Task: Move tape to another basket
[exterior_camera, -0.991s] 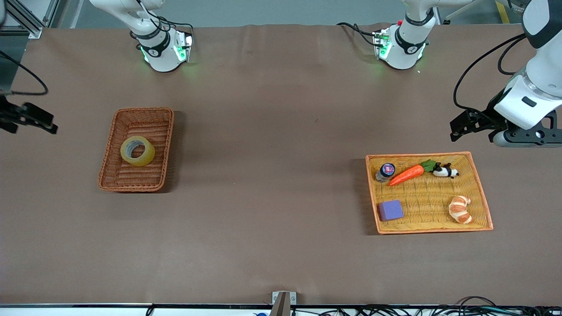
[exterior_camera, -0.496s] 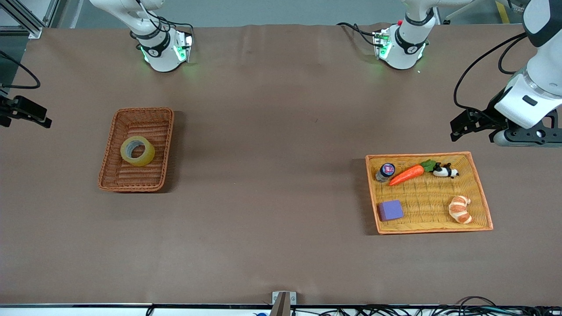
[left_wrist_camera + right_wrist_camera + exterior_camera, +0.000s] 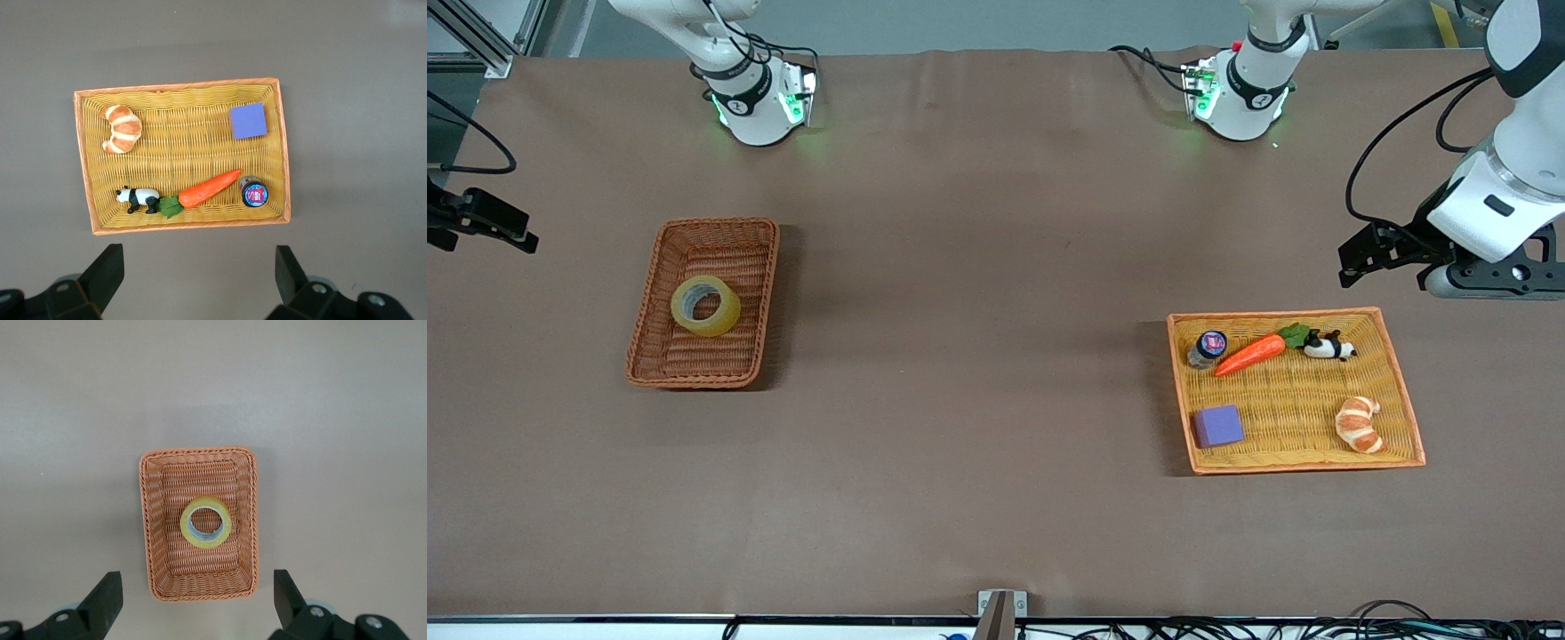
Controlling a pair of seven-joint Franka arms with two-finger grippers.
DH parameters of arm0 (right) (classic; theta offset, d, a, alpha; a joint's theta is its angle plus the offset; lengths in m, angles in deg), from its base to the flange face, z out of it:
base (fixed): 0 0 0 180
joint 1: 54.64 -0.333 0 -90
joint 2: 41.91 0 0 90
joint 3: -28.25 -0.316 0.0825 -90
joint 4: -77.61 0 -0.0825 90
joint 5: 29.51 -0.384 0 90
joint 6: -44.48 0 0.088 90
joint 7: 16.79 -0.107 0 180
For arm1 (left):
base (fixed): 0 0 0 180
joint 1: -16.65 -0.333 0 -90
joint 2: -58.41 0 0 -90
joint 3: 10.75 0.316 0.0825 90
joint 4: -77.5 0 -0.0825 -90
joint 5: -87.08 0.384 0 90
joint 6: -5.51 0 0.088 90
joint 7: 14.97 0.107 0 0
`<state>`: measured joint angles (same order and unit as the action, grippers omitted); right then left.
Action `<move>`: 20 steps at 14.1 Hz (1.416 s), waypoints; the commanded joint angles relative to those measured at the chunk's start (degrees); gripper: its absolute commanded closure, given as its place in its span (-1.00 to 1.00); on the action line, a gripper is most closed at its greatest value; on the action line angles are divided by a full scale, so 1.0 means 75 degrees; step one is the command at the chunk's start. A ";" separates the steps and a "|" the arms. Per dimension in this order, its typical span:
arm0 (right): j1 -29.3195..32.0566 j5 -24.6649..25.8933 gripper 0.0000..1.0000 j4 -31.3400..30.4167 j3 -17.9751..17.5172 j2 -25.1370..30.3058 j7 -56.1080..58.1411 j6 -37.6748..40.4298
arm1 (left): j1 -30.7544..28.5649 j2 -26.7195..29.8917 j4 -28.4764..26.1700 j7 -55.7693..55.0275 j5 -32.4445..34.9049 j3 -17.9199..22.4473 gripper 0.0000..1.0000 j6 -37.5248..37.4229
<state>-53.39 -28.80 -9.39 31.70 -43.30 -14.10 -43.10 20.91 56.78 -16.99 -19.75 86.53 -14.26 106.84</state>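
Note:
The tape (image 3: 726, 320), a yellowish roll with a grey core, lies flat in the reddish-brown wicker basket (image 3: 694, 357) toward the right arm's end of the table. In the right wrist view the tape (image 3: 205, 544) sits in the middle of the basket (image 3: 200, 581). My right gripper (image 3: 482, 228) is open and empty, high over the table edge beside the basket; its fingers frame the basket's end in its wrist view (image 3: 197, 603). My left gripper (image 3: 1383, 253) is open and empty, high over the table beside the yellow tray (image 3: 1298, 400), and also shows in its wrist view (image 3: 200, 277).
The yellow tray (image 3: 187, 153) with an orange rim holds a dark-lidded jar (image 3: 1208, 347), a toy carrot (image 3: 1249, 354), a panda figure (image 3: 1329, 347), a purple block (image 3: 1218, 425) and a croissant (image 3: 1359, 424). Brown table between basket and tray is bare.
My right gripper has shifted slightly at the table's edge. The left arm, the tape and both containers have not moved.

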 commanded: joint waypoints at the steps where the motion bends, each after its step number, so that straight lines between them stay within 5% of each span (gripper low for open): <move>1: 0.0045 0.0022 -1.00 -0.0306 -0.0108 0.0267 -0.0054 -0.0170 | -0.0005 -0.0238 0.0398 0.0087 0.0133 -0.0071 -1.00 -0.0080; 20: -0.0166 0.0057 -1.00 -0.0200 -0.0062 0.0278 -0.0054 -0.0111 | -0.0005 -0.0263 0.0447 0.0439 0.0121 -0.0071 -1.00 -0.0373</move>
<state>-54.72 -28.78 -9.34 31.23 -42.80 -14.09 -43.51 20.84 55.22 -15.20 -17.00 86.53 -14.34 105.45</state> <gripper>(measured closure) 0.000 0.000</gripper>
